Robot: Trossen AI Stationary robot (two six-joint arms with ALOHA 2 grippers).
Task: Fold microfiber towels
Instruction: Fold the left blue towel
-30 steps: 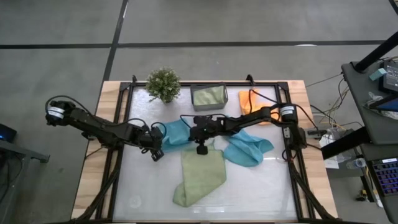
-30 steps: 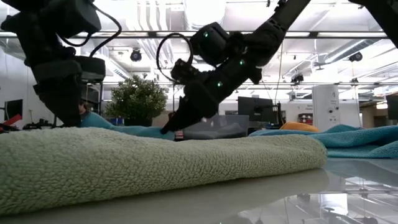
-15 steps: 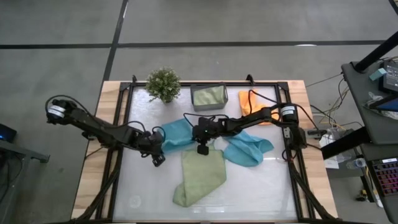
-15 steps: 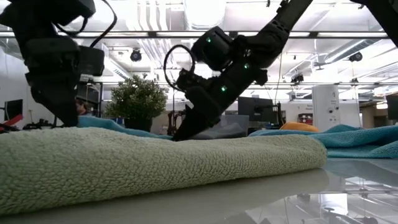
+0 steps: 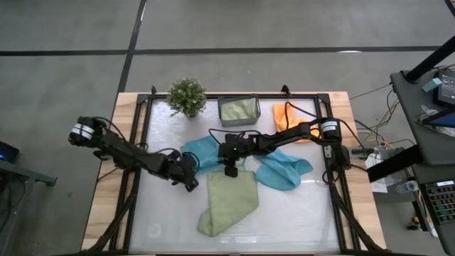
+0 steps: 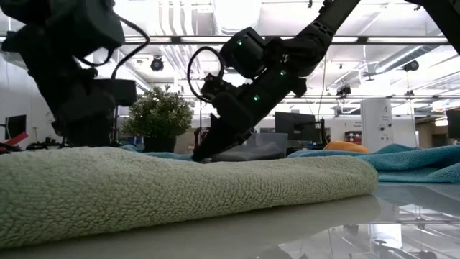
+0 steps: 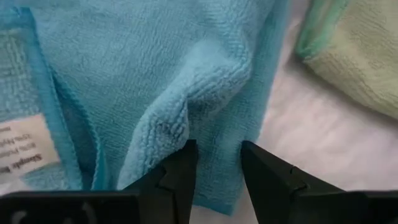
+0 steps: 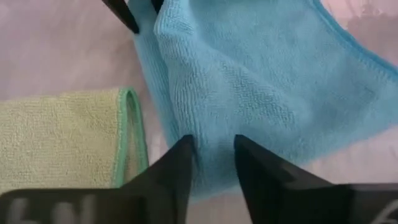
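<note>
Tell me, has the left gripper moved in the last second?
Yes. The left gripper moved farther from the potted plant, toward the light green towel.

Towel label (image 7: 25,149) print unreadable

Two teal-blue towels (image 5: 201,153) (image 5: 284,169), two light green towels (image 5: 229,202) (image 5: 239,109), one orange towel (image 5: 288,115), one plant (image 5: 187,96), one bin (image 5: 239,121)

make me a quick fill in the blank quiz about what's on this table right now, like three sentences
1. Both hands, the left hand and the right hand, are at the edge of a towel coloured ____.
2. The towel in the grey bin is light ____.
3. The potted plant stands beside the bin, on the ____ arm's side.

Missing words: teal-blue; green; left
</note>
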